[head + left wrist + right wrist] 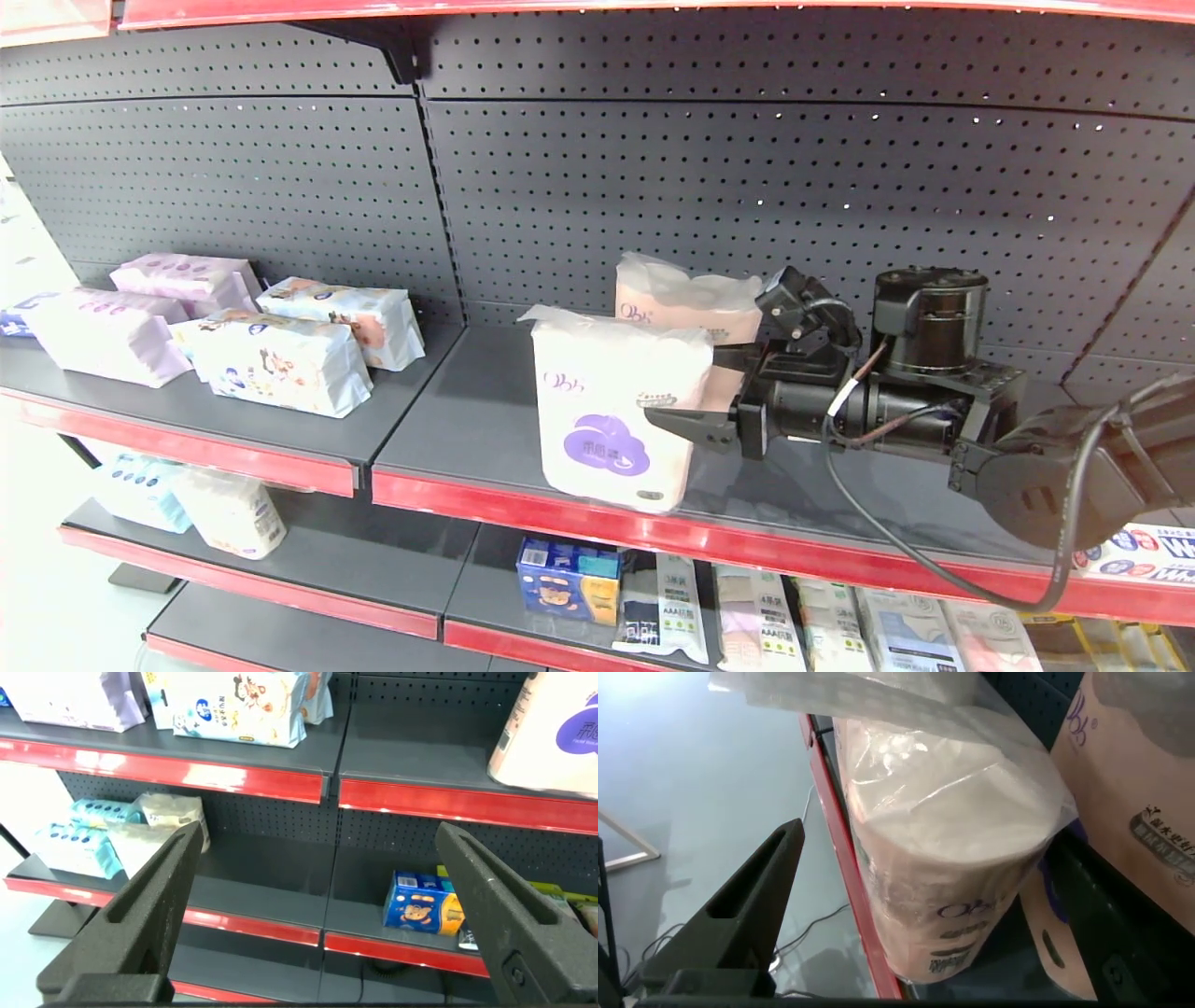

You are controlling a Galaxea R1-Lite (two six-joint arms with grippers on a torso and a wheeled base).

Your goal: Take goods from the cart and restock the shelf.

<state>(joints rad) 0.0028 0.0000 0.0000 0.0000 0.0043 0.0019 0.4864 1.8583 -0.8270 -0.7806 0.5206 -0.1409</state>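
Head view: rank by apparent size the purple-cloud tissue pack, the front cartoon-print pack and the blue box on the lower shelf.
1. purple-cloud tissue pack, though its nearness to the camera may inflate it
2. front cartoon-print pack
3. blue box, clearly smallest

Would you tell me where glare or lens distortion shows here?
Head view: the red shelf edge bows and the far left is washed out; left wrist view: bright streaks on the red shelf edge; right wrist view: sheen on the tissue pack's wrap.

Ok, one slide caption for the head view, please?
Right gripper open around a white tissue pack at the shelf edge.
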